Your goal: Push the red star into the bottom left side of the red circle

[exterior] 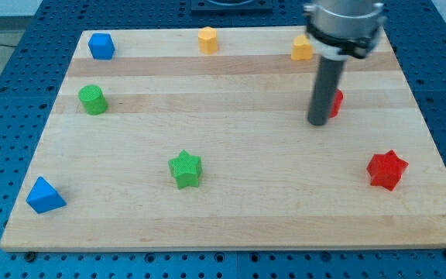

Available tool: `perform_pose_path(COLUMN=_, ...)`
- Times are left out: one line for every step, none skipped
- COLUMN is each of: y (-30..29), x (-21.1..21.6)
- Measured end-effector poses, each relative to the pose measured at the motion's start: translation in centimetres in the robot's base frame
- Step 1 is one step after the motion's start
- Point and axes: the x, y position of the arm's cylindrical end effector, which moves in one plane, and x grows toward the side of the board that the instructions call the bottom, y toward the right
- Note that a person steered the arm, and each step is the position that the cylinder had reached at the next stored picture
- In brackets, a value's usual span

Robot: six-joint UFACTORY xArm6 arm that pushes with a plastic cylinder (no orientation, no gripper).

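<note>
The red star [385, 170] lies near the view's right edge, low on the wooden board [231, 201]. The red circle [336, 102] sits above and to the left of it, mostly hidden behind my dark rod. My tip [317, 122] rests on the board just left of the red circle, touching or nearly touching it. The tip is well above and to the left of the red star, with a clear gap between them.
A green star [185, 169] lies at lower centre. A blue triangle [44, 195] is at bottom left. A green cylinder [93, 100] and a blue cube [101, 46] are at the left. Two yellow blocks [207, 39] [301, 48] sit along the top.
</note>
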Motion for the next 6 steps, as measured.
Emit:
perform_pose_path(y=2.1, x=-3.2)
perform_pose_path(y=2.6, x=-0.3)
perform_pose_path(y=13.2, x=4.9)
perform_pose_path(y=6.9, x=12.3)
perform_pose_path(y=0.6, x=8.8)
perform_pose_path(y=0.7, x=5.8)
